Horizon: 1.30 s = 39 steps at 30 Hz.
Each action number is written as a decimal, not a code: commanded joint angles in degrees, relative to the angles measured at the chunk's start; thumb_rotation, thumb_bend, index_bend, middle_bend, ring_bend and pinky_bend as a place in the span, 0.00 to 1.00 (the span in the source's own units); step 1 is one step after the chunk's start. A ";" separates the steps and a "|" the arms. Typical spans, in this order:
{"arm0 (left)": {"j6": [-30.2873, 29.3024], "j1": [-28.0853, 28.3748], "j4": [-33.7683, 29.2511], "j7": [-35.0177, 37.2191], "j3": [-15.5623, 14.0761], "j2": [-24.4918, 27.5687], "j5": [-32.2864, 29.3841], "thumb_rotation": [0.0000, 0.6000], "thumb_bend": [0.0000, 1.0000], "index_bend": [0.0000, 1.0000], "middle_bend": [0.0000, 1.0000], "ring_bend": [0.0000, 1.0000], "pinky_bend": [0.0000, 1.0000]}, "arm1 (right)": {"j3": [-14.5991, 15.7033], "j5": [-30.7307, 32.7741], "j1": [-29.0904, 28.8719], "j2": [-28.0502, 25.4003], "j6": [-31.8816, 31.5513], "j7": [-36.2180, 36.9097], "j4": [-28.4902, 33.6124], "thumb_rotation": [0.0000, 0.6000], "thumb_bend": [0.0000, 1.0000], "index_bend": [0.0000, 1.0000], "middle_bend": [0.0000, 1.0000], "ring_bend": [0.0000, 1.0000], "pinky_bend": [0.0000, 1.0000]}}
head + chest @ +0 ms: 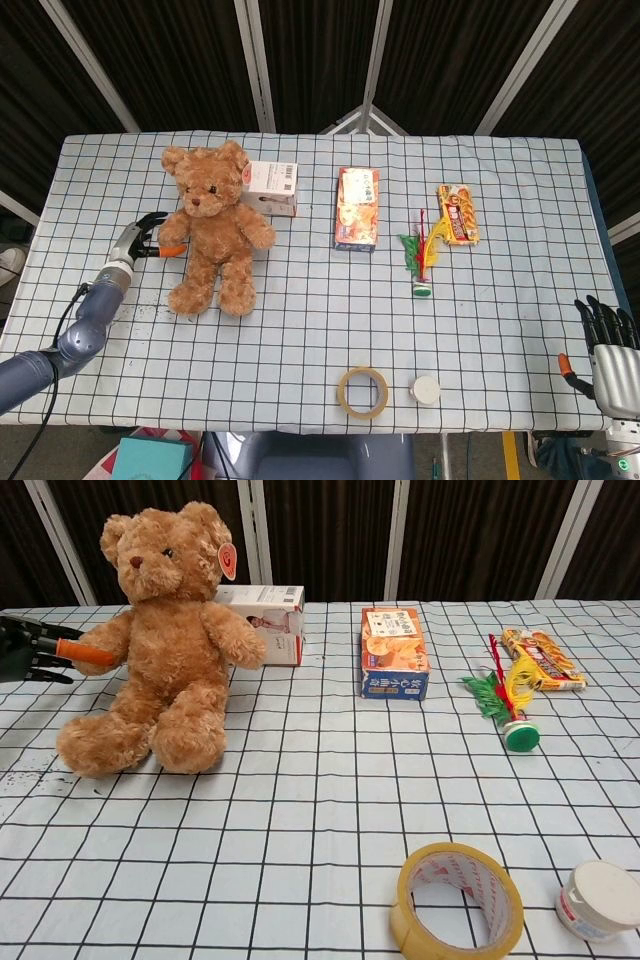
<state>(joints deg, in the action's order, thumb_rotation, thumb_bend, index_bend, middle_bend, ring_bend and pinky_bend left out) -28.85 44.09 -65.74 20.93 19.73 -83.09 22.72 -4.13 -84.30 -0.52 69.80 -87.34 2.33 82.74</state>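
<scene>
On the checked tablecloth (300, 330) one plush teddy bear (212, 228) is seated at the left, with two cartons, one tape ring (362, 391) and one round white tub (426, 389) counted elsewhere. At the bear's furry arm the left hand (140, 238) is seen, fingers spread, orange thumb touching it. Only the head view shows the right hand (606, 350), spread open off the table's edge.

Tape roll (456, 900) lies beside white jar (600, 899).
</scene>
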 commanded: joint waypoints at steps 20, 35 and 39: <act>-5.41 0.28 0.72 -1.98 1.47 -3.64 -1.57 1.00 0.33 0.30 0.27 0.00 0.00 | -0.14 0.26 0.13 -0.11 -0.04 -0.13 0.07 1.00 0.37 0.09 0.06 0.09 0.00; -11.93 -0.80 -0.46 -1.81 4.98 -5.90 2.18 1.00 0.54 0.39 0.37 0.00 0.00 | -0.22 0.59 0.09 -0.12 0.32 -0.15 0.04 1.00 0.37 0.09 0.06 0.09 0.00; -14.00 -0.86 0.00 -3.01 5.35 -7.00 1.39 1.00 0.56 0.41 0.39 0.00 0.01 | -0.28 0.65 0.13 -0.16 0.26 0.04 0.16 1.00 0.37 0.09 0.06 0.09 0.00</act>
<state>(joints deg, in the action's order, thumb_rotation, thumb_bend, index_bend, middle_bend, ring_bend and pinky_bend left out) -42.39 43.26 -65.90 18.39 24.92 -89.70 24.44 -4.40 -83.64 -0.39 69.64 -87.07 2.37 82.89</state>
